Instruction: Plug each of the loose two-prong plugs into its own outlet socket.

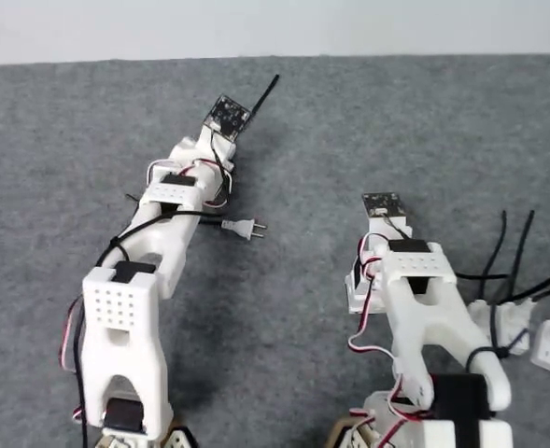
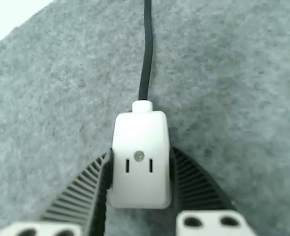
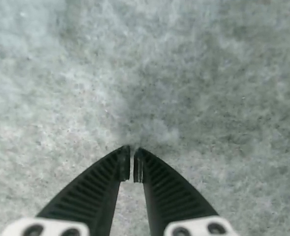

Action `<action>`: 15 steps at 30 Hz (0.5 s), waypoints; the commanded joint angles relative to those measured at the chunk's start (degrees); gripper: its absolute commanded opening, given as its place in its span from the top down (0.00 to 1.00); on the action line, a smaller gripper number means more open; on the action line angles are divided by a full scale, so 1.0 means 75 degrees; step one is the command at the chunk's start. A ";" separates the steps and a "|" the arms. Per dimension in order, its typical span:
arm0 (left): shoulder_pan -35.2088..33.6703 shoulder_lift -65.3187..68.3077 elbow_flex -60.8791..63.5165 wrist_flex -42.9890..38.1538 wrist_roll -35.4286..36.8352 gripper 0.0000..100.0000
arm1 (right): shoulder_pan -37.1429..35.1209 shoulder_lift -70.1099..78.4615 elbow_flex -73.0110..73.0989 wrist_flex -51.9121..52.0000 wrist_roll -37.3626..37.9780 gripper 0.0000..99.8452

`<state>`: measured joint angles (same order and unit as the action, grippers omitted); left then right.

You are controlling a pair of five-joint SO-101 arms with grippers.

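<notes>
Between the ribbed fingers of my left gripper (image 2: 140, 160) sits a white outlet socket (image 2: 140, 142), clamped by its two flat sides with the slots facing the wrist camera. Its black cord (image 2: 145, 59) trails away across the grey-felted counter (image 1: 349, 121). My right gripper (image 3: 131, 162) is pinched closed on nothing, low over bare felt. One loose two-prong plug (image 1: 244, 227) lies just beside the left arm, prongs pointing toward the right arm. More white fittings (image 1: 513, 322) on black cords lie at the right edge; I can't tell whether they are sockets or plugs.

I judge the plug light and rigid, likely to skid on the felt. I'd take it by the moulded body behind the prongs, never by the cord. The socket's smooth plastic may twist under a push, so the hold needs to be firm.
</notes>
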<state>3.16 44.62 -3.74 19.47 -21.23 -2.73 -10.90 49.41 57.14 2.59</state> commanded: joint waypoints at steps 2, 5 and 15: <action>-0.0105 -0.1149 -0.0006 0.1817 0.0598 0.99 | -0.0018 -0.0029 -0.0059 -0.0135 0.0035 0.99; -0.0070 -0.2215 -0.0006 0.3305 0.1993 0.99 | -0.0029 -0.0029 -0.0059 -0.0229 0.0035 0.99; 0.0105 -0.5427 0.0416 0.7361 0.4736 0.99 | -0.0041 -0.0029 -0.0059 -0.0240 0.0035 0.99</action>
<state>3.16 14.29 -2.68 64.57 9.01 -2.64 -10.90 49.41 56.09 2.59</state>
